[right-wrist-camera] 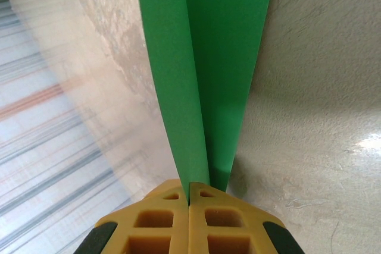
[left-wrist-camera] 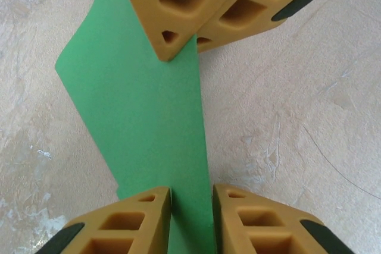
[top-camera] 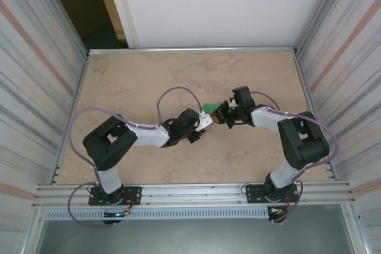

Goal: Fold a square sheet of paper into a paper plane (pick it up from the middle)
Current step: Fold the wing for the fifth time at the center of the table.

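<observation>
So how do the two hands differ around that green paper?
The right hand is pinched shut on the green paper; the left hand is parted, the paper passing through its gap. The right hand reaches in from one end, the left hand from the opposite end. Both are yellow with black trim.

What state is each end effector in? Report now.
Left end effector: open, straddling the folded green paper.
Right end effector: closed on the folded green paper.
</observation>
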You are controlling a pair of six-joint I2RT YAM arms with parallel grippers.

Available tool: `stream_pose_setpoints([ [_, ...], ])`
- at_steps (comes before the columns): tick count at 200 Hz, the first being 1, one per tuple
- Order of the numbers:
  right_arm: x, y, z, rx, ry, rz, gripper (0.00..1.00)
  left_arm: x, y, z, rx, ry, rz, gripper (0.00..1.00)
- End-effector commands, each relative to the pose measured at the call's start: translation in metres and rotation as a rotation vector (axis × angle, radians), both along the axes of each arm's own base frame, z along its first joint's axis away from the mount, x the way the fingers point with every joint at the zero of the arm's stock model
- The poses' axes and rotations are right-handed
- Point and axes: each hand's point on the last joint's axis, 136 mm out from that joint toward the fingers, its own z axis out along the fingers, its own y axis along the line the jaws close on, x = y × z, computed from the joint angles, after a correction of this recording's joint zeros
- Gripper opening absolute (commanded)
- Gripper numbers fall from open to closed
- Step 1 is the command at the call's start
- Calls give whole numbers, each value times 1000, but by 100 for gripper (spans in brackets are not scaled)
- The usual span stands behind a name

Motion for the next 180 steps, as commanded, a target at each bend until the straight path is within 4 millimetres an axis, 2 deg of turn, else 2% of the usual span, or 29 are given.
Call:
stream_pose_setpoints([
  [1, -5, 2, -4, 3, 31, 11, 2, 1, -9, 16, -39, -12, -7, 23],
  [13, -5, 2, -4, 3, 33, 11, 4, 0, -8, 13, -32, -8, -7, 19],
  [24, -5, 2, -4, 6, 32, 12, 9, -1, -7, 10, -29, -2, -8, 16],
  [56, -3, -1, 4, -5, 4, 10, 42, -4, -6, 2, -25, 21, -7, 10],
  [80, -1, -11, 10, -37, -19, -8, 58, -8, -7, -2, -36, 50, -11, 9],
  [115, 0, -30, 16, -99, -59, -28, 64, -15, -8, -8, -57, 95, -16, 9],
  [180, -7, -52, 14, -162, -61, -64, 65, -23, -8, -25, -67, 162, -6, 9],
])
